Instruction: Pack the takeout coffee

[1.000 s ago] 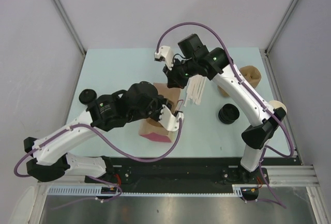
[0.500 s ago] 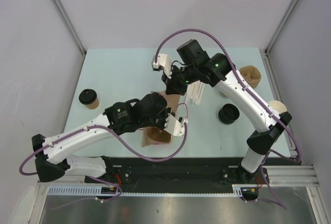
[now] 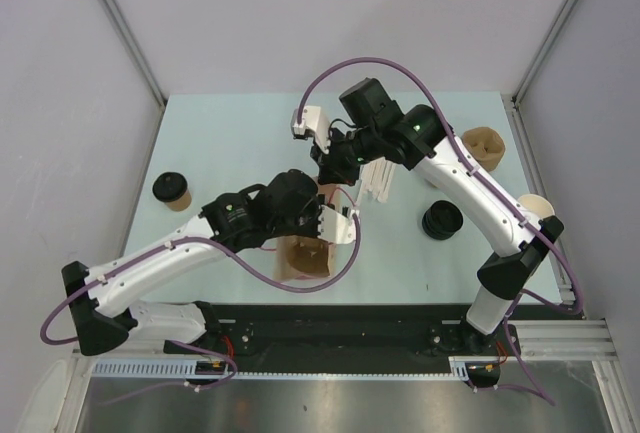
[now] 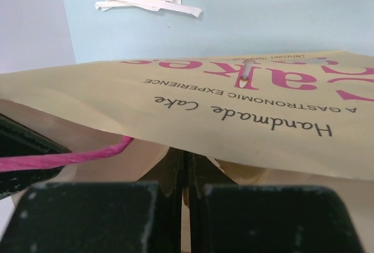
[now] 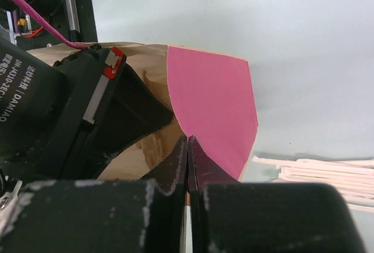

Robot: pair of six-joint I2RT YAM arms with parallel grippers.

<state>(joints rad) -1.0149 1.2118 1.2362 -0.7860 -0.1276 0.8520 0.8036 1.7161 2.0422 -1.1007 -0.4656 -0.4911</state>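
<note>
Kraft-paper item, 1 pc: takeout coffee [image 3: 172,190], brown cup w/ black lid, is being shown upright on table [image 3: 230,133], left side, well apart from both grippers and from bag; nothing is touching it. Paper bag [image 3: 305,258] (kraft, pink side panel, pink cord handle, "Handmade Cake" print) is being held near front-centre of table, between the two arms, mouth apparently up. Left gripper [image 4: 186,162]: fingers are being pressed together down inside open bag, no paper pinched between, no gap visible. Right gripper [image 5: 187,151]: clamped, on opposite rim by pink panel. Bag interior is being partly hidden by left wrist in top view, so contents cannot be told. Other stock: white wrapped straws [image 3: 380,178] beyond bag, near right gripper; loose black lids [image 3: 441,220] right of centre; lidless brown cups [image 3: 482,145] far right. Handling est.: cup is being judged light if empty, heavier and prone to slosh if filled; fill level cannot be told. Wall is being reckoned thin and soft, easily crushed; lid prob. press-fit only, so lifting by lid is being advised against. Hold pt.: mid-wall below lid rim, fingers on opposite sides, moderate squeeze, kept upright throughout. Paper is being judged fairly grippy, lid plastic slicker. Step in hand, as judged: bag is being opened and steadied; one gripper will need freeing before cup can be fetched.
</note>
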